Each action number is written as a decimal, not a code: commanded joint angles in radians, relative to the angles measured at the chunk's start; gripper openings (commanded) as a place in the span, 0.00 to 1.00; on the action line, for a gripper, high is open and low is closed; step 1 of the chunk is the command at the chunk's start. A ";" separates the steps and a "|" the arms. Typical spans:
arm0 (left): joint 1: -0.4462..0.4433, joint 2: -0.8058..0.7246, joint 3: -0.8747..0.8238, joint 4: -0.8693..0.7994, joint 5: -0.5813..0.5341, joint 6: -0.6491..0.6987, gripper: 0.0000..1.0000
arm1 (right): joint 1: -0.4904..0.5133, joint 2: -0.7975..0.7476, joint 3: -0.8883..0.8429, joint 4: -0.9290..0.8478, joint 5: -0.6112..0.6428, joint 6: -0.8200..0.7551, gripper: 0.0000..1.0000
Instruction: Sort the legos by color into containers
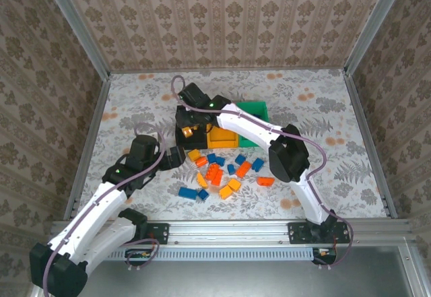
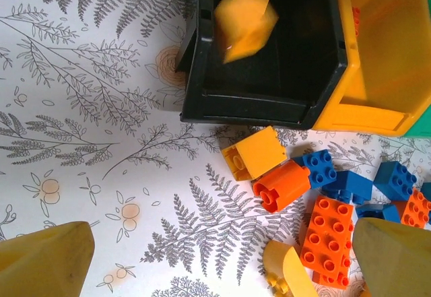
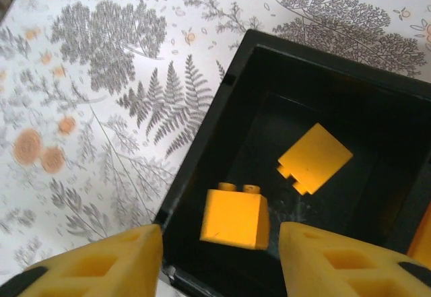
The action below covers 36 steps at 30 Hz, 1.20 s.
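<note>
Your right gripper (image 3: 222, 267) is spread over the black bin (image 3: 209, 142), pinching nothing. A yellow brick (image 3: 236, 218) shows in the gap between the fingers (image 3: 101, 263), touching neither. A second yellow brick (image 3: 314, 157) lies at its 1 o'clock, inside the same bin. Your left gripper (image 2: 221, 262) is spread wide above the table (image 2: 81, 108), black bin at its 12 o'clock. Top view: the loose pile (image 1: 222, 172) of blue, orange and yellow bricks is at 5 o'clock of the black bin, the yellow bin (image 1: 219, 137) at 3, the green bin (image 1: 254, 112) beyond it.
</note>
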 commanded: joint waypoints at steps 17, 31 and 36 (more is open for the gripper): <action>-0.272 0.323 0.005 0.177 -0.010 -0.010 0.81 | -0.041 -0.518 -0.629 0.249 0.058 0.114 0.72; -0.392 0.510 0.029 0.214 0.003 -0.042 0.68 | -0.102 -0.789 -0.946 0.328 0.075 0.144 0.73; -0.393 0.527 0.027 0.122 -0.034 -0.049 0.62 | -0.109 -0.833 -0.986 0.349 0.080 0.147 0.73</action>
